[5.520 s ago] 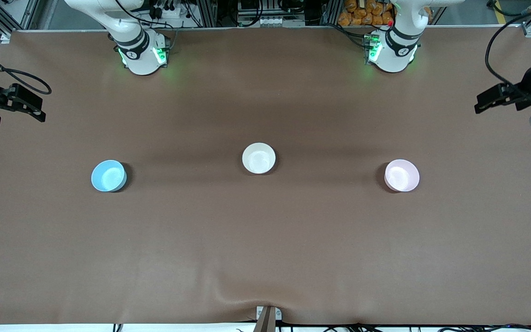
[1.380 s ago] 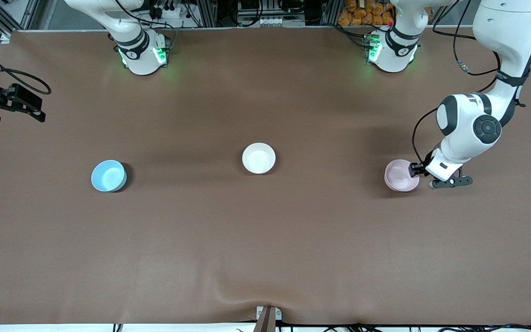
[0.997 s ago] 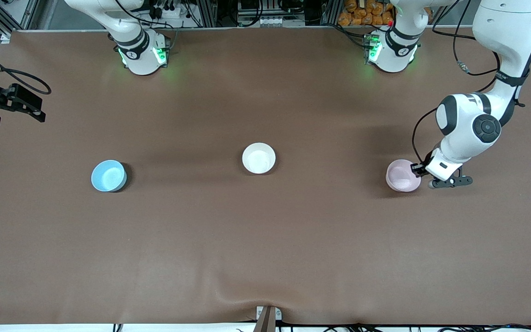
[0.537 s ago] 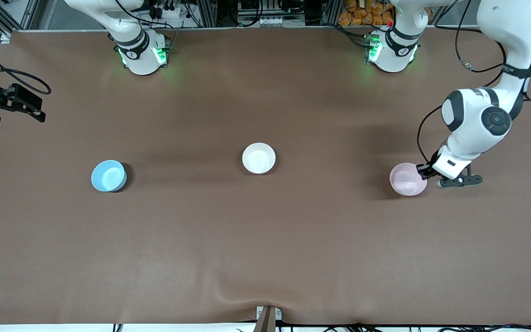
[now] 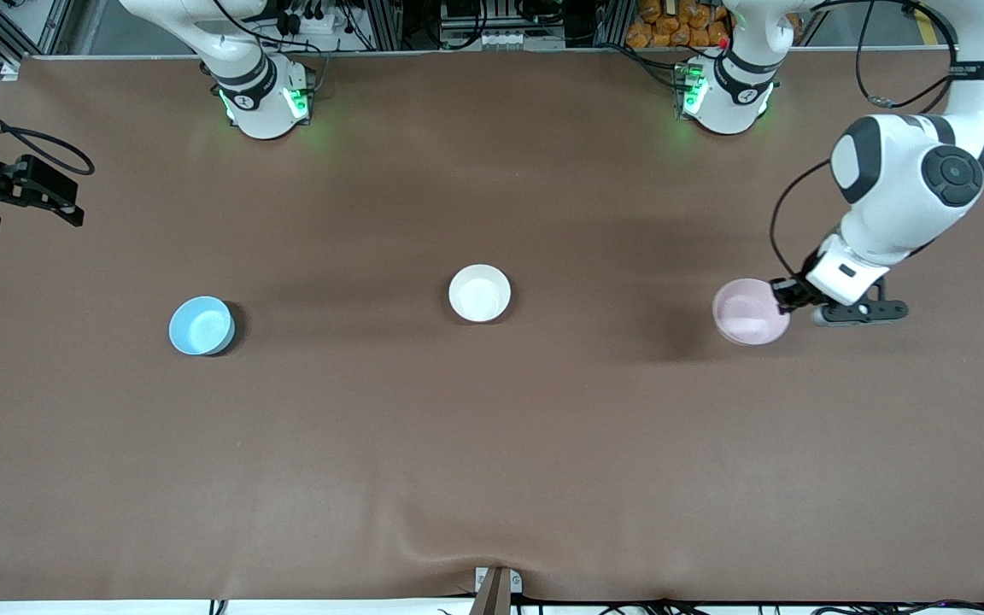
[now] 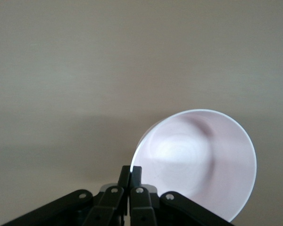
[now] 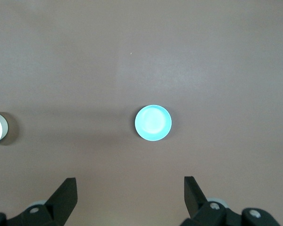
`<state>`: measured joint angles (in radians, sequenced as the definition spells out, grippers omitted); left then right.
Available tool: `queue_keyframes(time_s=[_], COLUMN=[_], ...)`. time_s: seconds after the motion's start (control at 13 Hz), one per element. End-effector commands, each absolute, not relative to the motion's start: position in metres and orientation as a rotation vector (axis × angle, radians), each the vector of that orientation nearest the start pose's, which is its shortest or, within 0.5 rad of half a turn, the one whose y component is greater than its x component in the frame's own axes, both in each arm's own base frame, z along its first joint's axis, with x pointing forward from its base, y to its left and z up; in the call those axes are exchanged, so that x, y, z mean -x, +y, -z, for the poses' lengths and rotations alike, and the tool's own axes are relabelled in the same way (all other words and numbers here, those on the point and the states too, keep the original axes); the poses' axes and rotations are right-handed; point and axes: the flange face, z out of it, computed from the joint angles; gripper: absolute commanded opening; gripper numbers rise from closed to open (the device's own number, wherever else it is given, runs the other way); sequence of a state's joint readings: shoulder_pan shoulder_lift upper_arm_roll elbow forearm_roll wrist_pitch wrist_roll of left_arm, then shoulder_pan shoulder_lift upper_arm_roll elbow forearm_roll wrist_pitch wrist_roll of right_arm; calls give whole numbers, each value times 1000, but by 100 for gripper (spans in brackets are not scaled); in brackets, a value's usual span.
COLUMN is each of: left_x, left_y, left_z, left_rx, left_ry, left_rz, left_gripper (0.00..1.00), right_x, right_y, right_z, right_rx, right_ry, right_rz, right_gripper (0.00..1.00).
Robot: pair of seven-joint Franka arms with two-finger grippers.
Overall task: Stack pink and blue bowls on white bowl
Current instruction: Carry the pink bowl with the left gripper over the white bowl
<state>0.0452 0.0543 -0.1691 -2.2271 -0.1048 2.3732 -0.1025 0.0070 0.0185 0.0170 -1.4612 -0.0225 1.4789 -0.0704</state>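
Left end effector (image 5: 786, 296) pinches pink bowl (image 5: 746, 313) aloft; white bowl (image 5: 479, 293) lies at its nine o'clock. Right end effector (image 7: 129, 200), spread, waits.

Pink bowl (image 5: 746, 313) aloft; blue (image 5: 201, 325), white (image 5: 479, 293) tabled.

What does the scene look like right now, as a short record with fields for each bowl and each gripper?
pink bowl: lifted off the table, gripped at its rim
left gripper: shut on the pink bowl's rim, toward the left arm's end of the table
white bowl: on the table, mid-table, nothing in it
blue bowl: on the table, toward the right arm's end
right gripper: open, waiting high above the blue bowl
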Motion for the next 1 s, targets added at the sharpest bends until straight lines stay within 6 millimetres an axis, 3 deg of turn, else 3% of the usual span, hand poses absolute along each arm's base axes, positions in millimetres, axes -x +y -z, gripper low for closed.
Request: queue_keyframes(time_s=[0.0,0.23,0.46,0.92], left_x=[-548,-556,-558,-543], left_y=[-131,-208,-278,-394], left_z=[-383,-403,-407,-385], left_rx=[3277,3318,3351,3389], left_ry=[-101,-250,-335,-388], left_rz=[84,45,-1,-121], left_gripper=[0,0,0,0], right_x=[-550,-549,-550,-550], right_y=[8,8,8,8], right_z=[-661,-662,-661,-661], right_rx=[3144,3144,3144,3144], right_ry=[-139,-141,-141,-139], right_rz=[9,12,9,9], right_gripper=[100,100,100,100])
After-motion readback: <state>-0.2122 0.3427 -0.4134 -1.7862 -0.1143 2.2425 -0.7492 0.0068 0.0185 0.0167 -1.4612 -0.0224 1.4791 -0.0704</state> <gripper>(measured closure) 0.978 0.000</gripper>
